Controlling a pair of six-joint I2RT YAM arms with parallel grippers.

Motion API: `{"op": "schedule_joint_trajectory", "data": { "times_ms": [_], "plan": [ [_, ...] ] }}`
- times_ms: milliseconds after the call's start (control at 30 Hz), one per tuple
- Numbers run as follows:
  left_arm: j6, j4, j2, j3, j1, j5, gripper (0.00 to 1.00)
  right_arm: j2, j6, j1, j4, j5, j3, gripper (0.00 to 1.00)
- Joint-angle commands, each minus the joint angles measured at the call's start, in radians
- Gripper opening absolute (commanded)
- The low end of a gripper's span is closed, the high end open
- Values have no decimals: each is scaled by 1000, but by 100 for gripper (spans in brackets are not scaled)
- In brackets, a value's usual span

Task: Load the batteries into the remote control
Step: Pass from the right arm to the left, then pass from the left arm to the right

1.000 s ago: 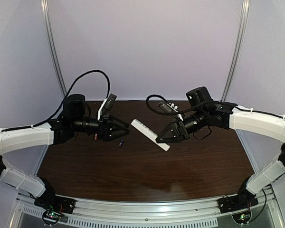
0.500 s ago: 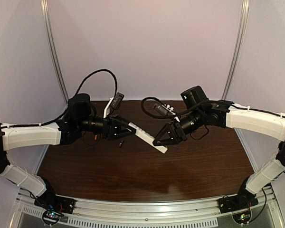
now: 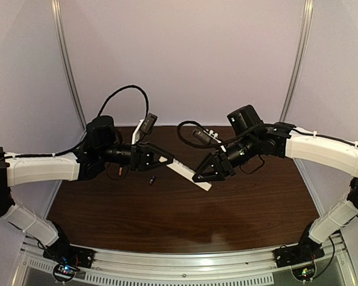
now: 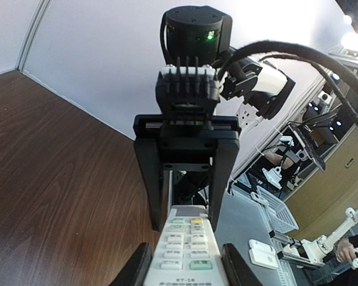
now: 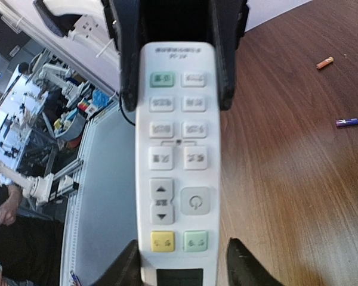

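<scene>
Clamping the remote in the air between both end effectors

My left end effector [image 4: 187, 269] sits narrow on one end of the remote [image 5: 176, 137], fingers against its sides. My right end effector [image 5: 185, 268] flanks the other end, though I cannot tell whether it grips or only brackets. With the button face toward both wrists, I judge this a two-handed regrip to reach the back. The orange battery [image 5: 325, 62] and purple battery [image 5: 347, 123] lie loose on the counter [image 3: 185, 220] near my left arm, not yet loaded.
</scene>
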Motion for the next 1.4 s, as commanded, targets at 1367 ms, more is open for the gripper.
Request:
{"op": "schedule_joint_trajectory", "data": {
  "times_ms": [1367],
  "plan": [
    [-777,593,102,-1,111,-70,0,-308,-243,60,183,554,-61,85]
  ]
}}
